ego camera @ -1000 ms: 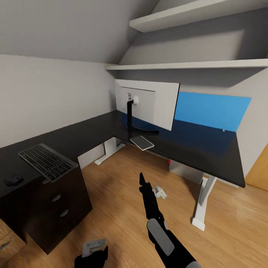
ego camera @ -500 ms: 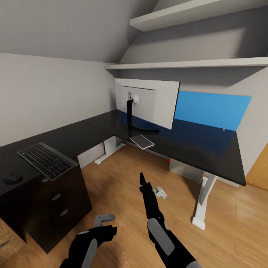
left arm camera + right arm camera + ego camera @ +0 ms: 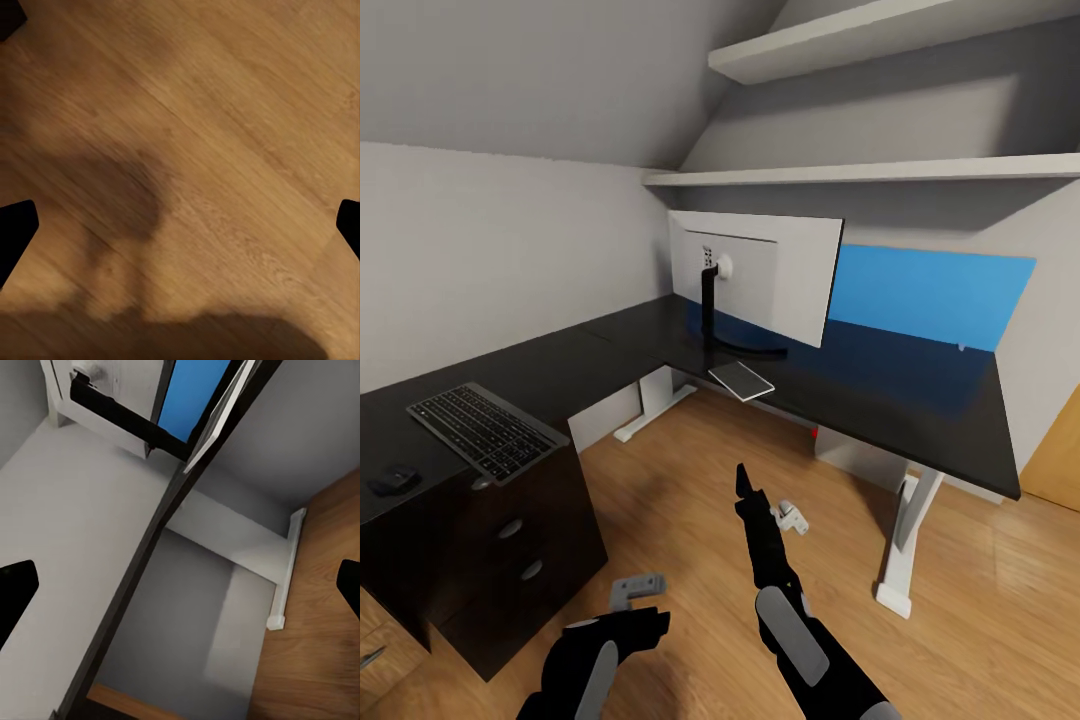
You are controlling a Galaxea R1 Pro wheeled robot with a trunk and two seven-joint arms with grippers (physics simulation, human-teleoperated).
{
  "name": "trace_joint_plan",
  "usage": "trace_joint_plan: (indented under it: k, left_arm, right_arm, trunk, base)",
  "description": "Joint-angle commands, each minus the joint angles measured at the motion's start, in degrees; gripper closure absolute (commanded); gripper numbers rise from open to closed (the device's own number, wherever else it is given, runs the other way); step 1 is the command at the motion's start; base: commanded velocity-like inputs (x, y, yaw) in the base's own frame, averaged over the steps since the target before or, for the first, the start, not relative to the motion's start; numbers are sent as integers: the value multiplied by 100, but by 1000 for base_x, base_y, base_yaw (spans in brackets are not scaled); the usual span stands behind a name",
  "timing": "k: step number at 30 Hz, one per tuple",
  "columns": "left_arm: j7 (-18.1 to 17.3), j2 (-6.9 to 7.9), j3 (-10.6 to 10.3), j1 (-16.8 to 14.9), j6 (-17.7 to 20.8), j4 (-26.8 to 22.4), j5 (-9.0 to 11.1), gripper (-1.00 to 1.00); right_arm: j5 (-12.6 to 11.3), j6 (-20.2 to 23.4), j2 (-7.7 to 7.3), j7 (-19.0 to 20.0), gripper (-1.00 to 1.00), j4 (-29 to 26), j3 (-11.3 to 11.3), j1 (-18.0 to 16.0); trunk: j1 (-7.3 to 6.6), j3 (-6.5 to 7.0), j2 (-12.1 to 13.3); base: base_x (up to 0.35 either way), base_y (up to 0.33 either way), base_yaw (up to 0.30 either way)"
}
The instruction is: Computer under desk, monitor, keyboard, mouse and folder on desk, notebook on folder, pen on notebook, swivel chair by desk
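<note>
The monitor point(image 3: 760, 275) stands on the black desk point(image 3: 900, 400) with its pale back toward me. The keyboard point(image 3: 485, 432) lies at the left, over the drawer unit, and the mouse point(image 3: 395, 479) sits left of it. A large blue panel point(image 3: 930, 295) stands upright against the wall behind the desk point(image 3: 139, 570). A small pale flat slab point(image 3: 742, 381), perhaps the notebook, overhangs the desk's front edge. My left gripper point(image 3: 638, 588) hangs open over bare floor point(image 3: 180, 232). My right gripper point(image 3: 790, 515) is open and empty, pointing under the desk point(image 3: 180, 592). The swivel chair is out of view.
The drawer unit point(image 3: 510, 540) with round knobs stands close to my left arm. White desk legs point(image 3: 905, 550) rise from the wood floor point(image 3: 680, 470) ahead. A pale box point(image 3: 855, 458) sits under the desk. Two wall shelves point(image 3: 880, 175) hang above.
My left arm has come up and forward into view, and its gripper now sits higher over the floor. The right arm and the desk's things have stayed put.
</note>
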Motion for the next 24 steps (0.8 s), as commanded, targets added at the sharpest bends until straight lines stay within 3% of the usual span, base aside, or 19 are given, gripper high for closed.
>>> trace_joint_plan:
  k: [1, 24]
  left_arm:
    - [54, 1, -5, -3, 17, -5, 60, -100]
    - [43, 4, -7, -11, 5, -2, 51, -100]
  right_arm:
    - [-61, -25, 0, 38, -100, 7, 11, -4]
    - [-68, -33, 0, 38, -100, 26, 12, 3]
  trunk:
    - [-1, -5, -2]
    - [-1, -5, -2]
  base:
    - [9, 0, 0]
    - [78, 0, 0]
